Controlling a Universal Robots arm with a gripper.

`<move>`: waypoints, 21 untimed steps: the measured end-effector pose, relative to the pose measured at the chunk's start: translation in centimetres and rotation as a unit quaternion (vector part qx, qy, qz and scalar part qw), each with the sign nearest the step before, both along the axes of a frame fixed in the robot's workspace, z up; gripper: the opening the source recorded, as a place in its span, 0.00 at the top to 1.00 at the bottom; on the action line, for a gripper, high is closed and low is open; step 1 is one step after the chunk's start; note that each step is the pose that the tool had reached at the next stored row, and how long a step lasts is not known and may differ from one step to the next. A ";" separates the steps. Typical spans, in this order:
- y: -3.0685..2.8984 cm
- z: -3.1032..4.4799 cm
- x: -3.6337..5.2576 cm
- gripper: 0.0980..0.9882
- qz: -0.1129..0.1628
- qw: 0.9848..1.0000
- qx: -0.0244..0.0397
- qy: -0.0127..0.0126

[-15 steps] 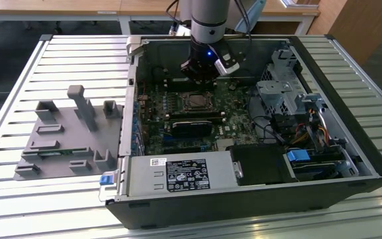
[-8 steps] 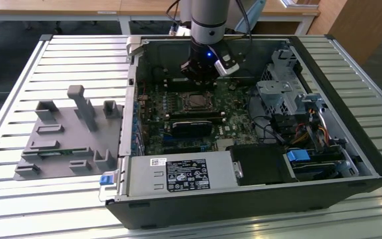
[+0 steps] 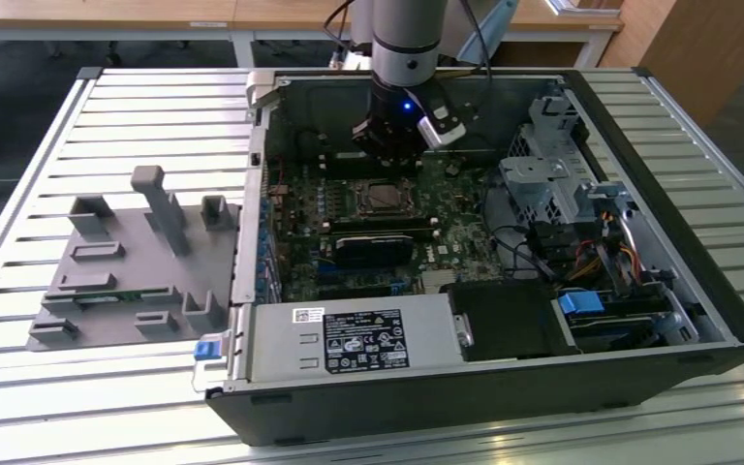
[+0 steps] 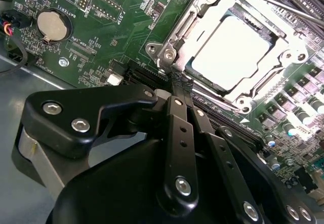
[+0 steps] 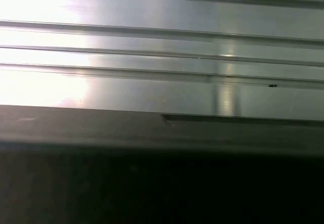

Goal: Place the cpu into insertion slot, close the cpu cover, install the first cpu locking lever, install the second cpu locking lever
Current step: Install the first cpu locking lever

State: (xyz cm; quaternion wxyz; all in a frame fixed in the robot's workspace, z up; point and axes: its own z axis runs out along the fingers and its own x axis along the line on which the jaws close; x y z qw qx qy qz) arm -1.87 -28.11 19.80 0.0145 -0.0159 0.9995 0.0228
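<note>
The cpu, a pale square chip, lies flat in the insertion slot on the green board. The silvery cpu cover lies down around it as a frame, with the chip showing through its cut-out. My gripper is shut, its two black fingers pressed together with nothing visible between them. The tips sit just off one screw-headed corner of the cover. In the exterior view the gripper hangs inside the open computer case, just behind the slot. I cannot make out how the locking levers stand.
A black heatsink block sits in front of the slot, and a power supply sits nearer still. A drive cage and cables are on the exterior view's right. A grey fixture plate lies on the slatted table. A coin battery is on the board.
</note>
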 end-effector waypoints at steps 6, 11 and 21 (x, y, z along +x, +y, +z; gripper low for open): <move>0.01 0.04 0.01 0.99 0.000 1.000 0.000 0.000; 0.01 0.16 0.01 0.99 0.000 1.000 0.000 0.000; 0.00 0.23 0.00 0.99 0.000 1.000 -0.004 0.000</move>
